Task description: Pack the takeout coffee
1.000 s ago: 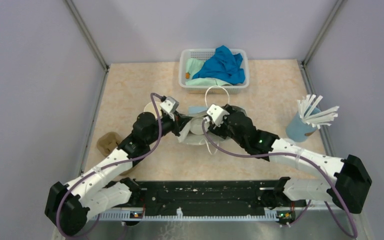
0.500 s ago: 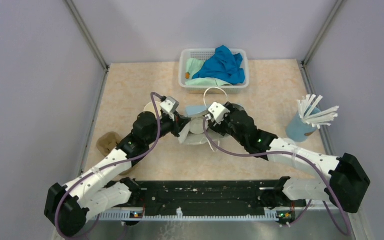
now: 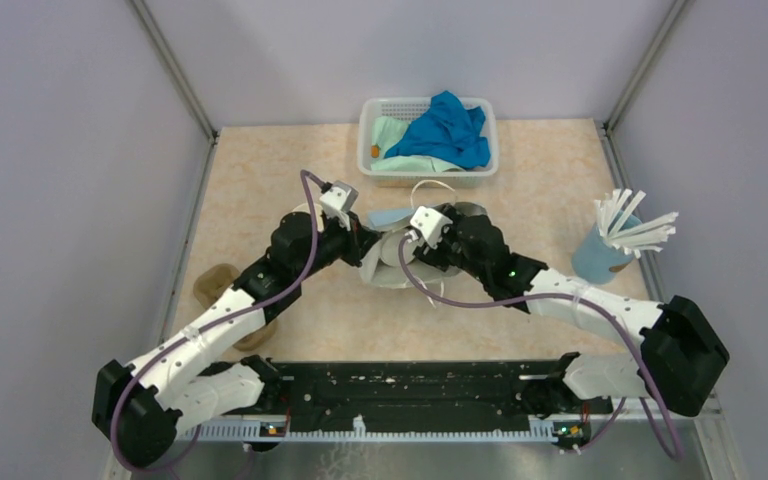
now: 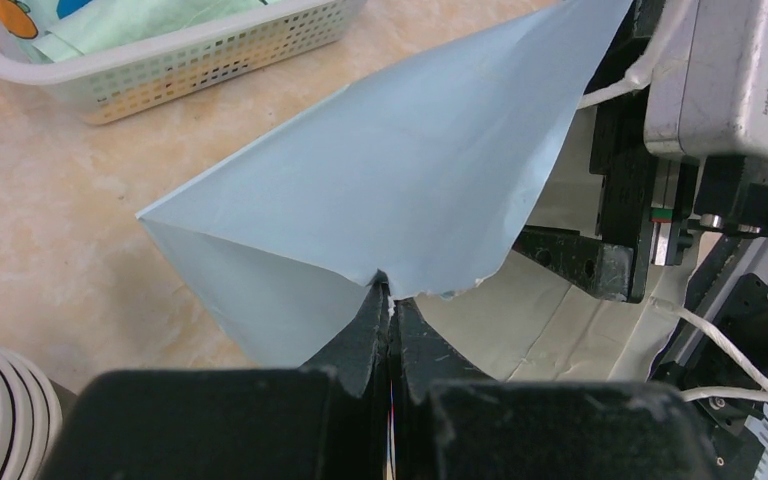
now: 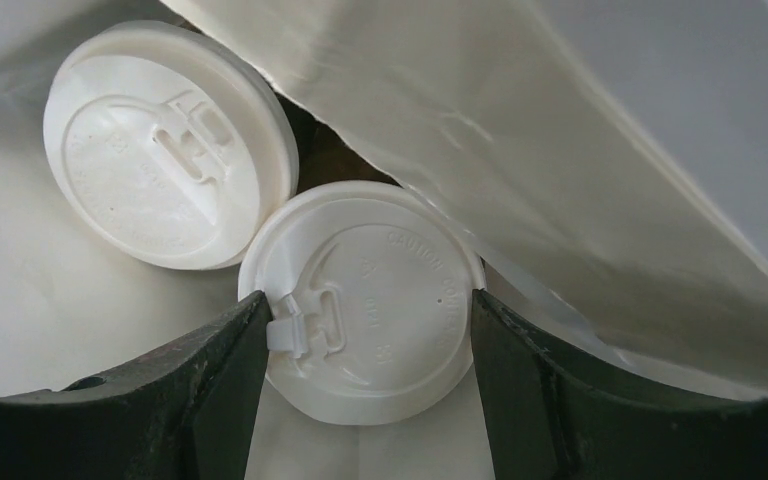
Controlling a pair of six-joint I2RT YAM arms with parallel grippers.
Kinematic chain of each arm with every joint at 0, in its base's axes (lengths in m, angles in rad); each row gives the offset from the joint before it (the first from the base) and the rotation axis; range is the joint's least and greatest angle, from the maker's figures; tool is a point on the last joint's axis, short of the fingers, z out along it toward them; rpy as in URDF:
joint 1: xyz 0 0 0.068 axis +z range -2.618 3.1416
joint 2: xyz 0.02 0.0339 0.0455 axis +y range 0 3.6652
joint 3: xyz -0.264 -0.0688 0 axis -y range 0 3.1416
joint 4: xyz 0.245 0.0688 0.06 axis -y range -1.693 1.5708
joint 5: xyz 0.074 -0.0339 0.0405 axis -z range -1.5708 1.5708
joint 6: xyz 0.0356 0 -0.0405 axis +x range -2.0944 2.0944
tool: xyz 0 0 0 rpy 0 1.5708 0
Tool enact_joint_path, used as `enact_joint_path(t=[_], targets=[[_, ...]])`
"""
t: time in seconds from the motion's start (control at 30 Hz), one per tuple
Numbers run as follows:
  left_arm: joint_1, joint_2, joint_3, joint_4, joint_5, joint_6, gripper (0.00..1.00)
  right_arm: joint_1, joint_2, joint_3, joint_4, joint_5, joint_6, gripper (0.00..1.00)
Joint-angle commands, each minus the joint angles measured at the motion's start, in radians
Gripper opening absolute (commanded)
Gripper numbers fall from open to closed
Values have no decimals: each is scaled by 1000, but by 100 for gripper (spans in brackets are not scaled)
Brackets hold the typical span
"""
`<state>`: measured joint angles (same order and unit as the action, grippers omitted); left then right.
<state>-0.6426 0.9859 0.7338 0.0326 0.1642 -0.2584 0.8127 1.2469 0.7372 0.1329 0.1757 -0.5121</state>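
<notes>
At eight o'clock on the table, well apart from the action: a brown moulded pulp cup tray (image 3: 218, 285). Nearer centre, left gripper (image 4: 390, 298) pinched flat on the ragged rim of a pale blue bag with a cream lining (image 4: 410, 170), lifting the mouth open toward twelve o'clock. Inside that mouth (visible from the wrist only, hidden from overhead), right gripper (image 5: 365, 300) pressed against both sides of a small takeout coffee cup (image 5: 380, 270) under its round white plastic lid. A second white-lidded takeout cup (image 5: 165, 145) at ten o'clock of it, the two rims touching. Far off at three o'clock, a light blue cup of white sticks (image 3: 600, 255).

Judged mid-placement, with the held cup not yet let go. Impossible to tell whether seated on the bag floor.

Risks from here:
- Toppling the neighbour through a skewed descent, with no gap left between the rims.
- Popping the lid or denting the thin wall through a harder squeeze.
- Losing the open mouth through a slip or further tear at the pinch, with the flap falling onto the right arm.
- Snagging the lining on withdrawal and dragging the bag, tipping both cups.
</notes>
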Motion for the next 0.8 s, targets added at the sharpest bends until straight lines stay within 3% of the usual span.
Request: enact_joint_path(t=[0.0, 0.43, 0.77], targets=[[-2, 5, 59, -63, -13, -24, 0, -14, 18, 66, -43, -68, -26, 67], [-1, 31, 105, -155, -20, -63, 0, -54, 104, 90, 7, -78, -130, 69], [4, 46, 129, -170, -31, -80, 0, -83, 160, 146, -13, -93, -174, 75]])
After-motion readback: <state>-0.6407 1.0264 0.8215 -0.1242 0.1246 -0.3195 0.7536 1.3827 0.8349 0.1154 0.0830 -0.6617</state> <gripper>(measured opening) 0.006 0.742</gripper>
